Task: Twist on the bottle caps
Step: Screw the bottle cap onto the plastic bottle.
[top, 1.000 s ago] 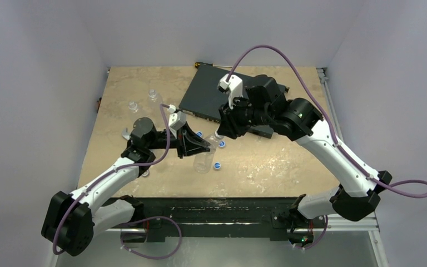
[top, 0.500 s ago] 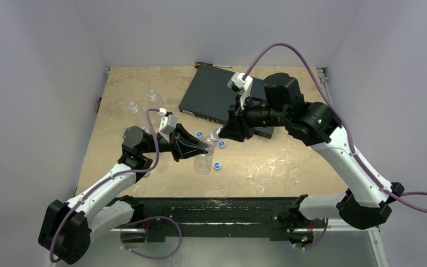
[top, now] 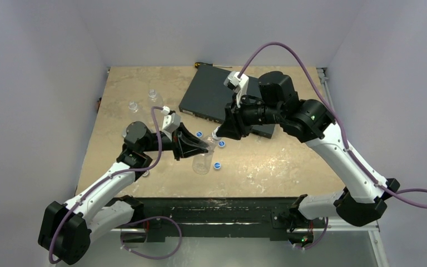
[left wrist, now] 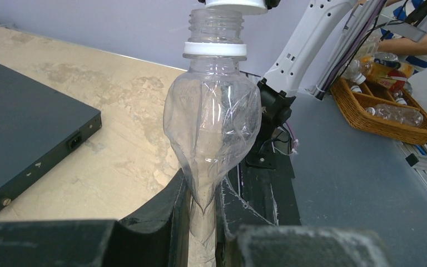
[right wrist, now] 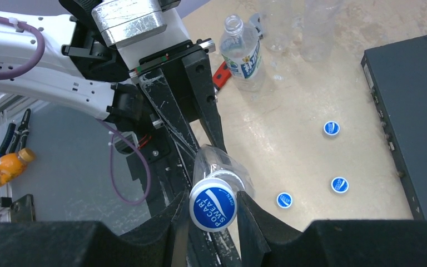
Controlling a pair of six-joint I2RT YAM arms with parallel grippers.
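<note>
My left gripper [left wrist: 203, 222] is shut on a clear bottle [left wrist: 214, 111], squeezing its body flat between the fingers. The bottle's neck points toward the right gripper [right wrist: 213, 214], which is shut on a blue bottle cap [right wrist: 213, 206]. That cap sits at the bottle's mouth, and the neck threads show bare below the cap [left wrist: 231, 4]. Seen from the top, the left gripper [top: 199, 148] and the right gripper [top: 219, 134] meet at mid-table over the bottle [top: 204, 160]. Three loose caps [right wrist: 331, 128] [right wrist: 339, 184] [right wrist: 284, 200] lie on the table.
A flat black box [top: 211, 97] lies behind the grippers, with a screwdriver [top: 203, 65] at its far corner. Two clear bottles [top: 153, 95] [top: 133, 105] stand at the back left. A labelled bottle [right wrist: 242, 50] stands near a red-handled wrench [right wrist: 221, 75].
The right arm has swung its wrist and shifted rightward, keeping the cap at the bottle's mouth. The left arm has drawn back slightly to the left with the bottle.
</note>
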